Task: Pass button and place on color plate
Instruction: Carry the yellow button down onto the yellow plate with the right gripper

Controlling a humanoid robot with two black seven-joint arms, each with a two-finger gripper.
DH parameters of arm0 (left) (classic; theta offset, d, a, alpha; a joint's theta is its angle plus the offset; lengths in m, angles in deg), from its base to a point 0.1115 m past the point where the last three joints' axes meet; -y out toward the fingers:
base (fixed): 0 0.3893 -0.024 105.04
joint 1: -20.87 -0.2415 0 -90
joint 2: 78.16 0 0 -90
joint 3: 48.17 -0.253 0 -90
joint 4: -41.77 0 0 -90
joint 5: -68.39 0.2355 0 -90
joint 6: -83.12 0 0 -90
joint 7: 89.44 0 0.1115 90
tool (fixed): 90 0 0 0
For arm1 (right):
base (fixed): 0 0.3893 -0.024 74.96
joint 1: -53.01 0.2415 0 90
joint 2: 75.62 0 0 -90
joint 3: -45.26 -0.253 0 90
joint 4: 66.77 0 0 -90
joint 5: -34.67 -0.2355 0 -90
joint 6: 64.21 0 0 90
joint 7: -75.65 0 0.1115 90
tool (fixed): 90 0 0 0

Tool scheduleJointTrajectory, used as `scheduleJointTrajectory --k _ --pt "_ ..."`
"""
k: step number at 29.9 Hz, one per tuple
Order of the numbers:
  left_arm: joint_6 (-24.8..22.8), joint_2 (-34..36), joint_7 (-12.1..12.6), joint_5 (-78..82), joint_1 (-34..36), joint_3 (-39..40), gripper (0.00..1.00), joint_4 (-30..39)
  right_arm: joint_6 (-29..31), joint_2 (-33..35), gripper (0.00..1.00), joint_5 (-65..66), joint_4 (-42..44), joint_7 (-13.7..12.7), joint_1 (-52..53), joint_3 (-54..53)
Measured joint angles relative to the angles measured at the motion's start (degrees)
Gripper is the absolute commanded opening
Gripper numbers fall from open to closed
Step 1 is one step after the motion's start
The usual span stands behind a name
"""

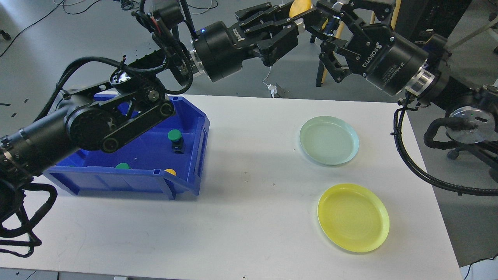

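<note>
My left gripper [308, 15] is raised high above the table's far edge and is shut on a yellow button [300, 6], whose top is cut off by the view's edge. My right gripper [325, 29] is open, right next to it, with its fingers reaching around the left fingertips. A yellow plate [353, 217] lies at the front right of the table. A pale green plate [329, 140] lies behind it. Both plates are empty.
A blue bin [194, 128] stands at the left under my left arm. It holds a green button [174, 135] on a black base, another green button [123, 166] and a yellow button [170, 171]. The white table [249, 217] ends at the right past the plates.
</note>
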Motion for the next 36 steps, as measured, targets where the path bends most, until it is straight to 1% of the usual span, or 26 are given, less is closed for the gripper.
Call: scheduleJointTrajectory --k 1,2,4,6,9,14,20,23,26,31,34,36 --pt "0.1 0.0 0.0 0.0 0.0 0.0 0.38 0.0 0.0 0.0 0.24 0.0 0.0 0.0 0.0 0.0" --pt "0.1 0.0 0.0 0.0 0.0 0.0 0.43 0.0 0.0 0.0 0.24 0.0 0.0 0.0 0.0 0.0" --pt "0.2 -0.1 0.0 0.0 -0.1 -0.1 0.62 0.0 0.0 0.1 0.24 0.0 0.0 -0.1 0.0 -0.1" --pt "0.5 -0.4 0.0 0.0 -0.1 0.0 0.84 0.0 0.0 0.1 0.24 0.0 0.0 -0.1 -0.1 -0.2" --pt "1.1 -0.9 0.0 -0.2 -0.3 0.3 0.89 0.1 -0.1 0.1 0.24 0.1 0.0 -0.1 -0.1 -0.3" --pt "1.4 -1.0 0.0 -0.3 -0.5 0.4 0.94 0.0 -0.1 0.2 0.24 0.0 0.0 -0.1 -0.1 -0.5" --pt "1.5 -0.9 0.0 -1.2 -0.7 0.5 0.94 -0.3 -0.1 1.1 0.24 0.0 0.1 -0.1 -0.1 -0.8" --pt "2.0 -0.3 0.0 -2.8 -1.3 0.8 0.94 -1.1 0.2 5.7 0.24 -0.1 0.1 -0.1 -0.7 -0.8" --pt "3.3 0.1 0.0 -3.9 -1.6 1.3 0.94 -2.6 2.3 11.4 0.24 -0.1 0.1 -0.4 -2.3 0.3" --pt "3.7 0.3 0.0 -6.1 -1.6 2.9 0.94 -5.0 4.6 19.3 0.28 1.4 0.2 -1.2 -8.5 3.4" --pt "3.3 0.2 0.0 -8.8 -1.3 3.7 0.94 -5.3 4.8 21.6 0.28 3.6 0.4 -1.2 -11.4 7.5" --pt "3.2 0.2 0.0 -10.7 -1.0 3.9 0.94 -5.3 4.8 22.0 0.28 5.1 0.6 -1.1 -13.1 10.7"
